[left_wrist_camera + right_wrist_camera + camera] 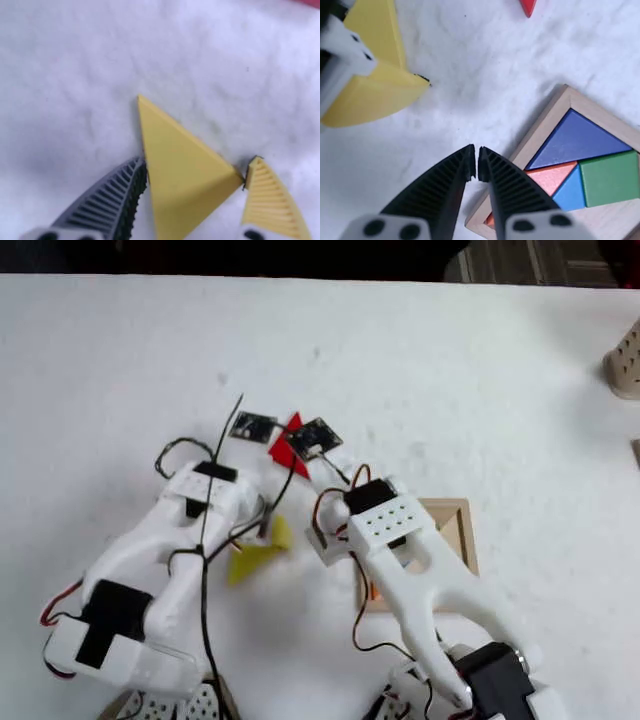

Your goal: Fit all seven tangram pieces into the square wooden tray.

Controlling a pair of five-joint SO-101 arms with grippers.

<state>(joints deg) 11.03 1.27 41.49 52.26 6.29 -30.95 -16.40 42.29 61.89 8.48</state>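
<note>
Pinching the yellow triangle, left gripper angles down; right gripper seems closed.

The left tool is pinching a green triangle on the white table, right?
Not quite. The left tool is pinching a yellow triangle, not a green one, on the white table. The left wrist view shows it.
</note>
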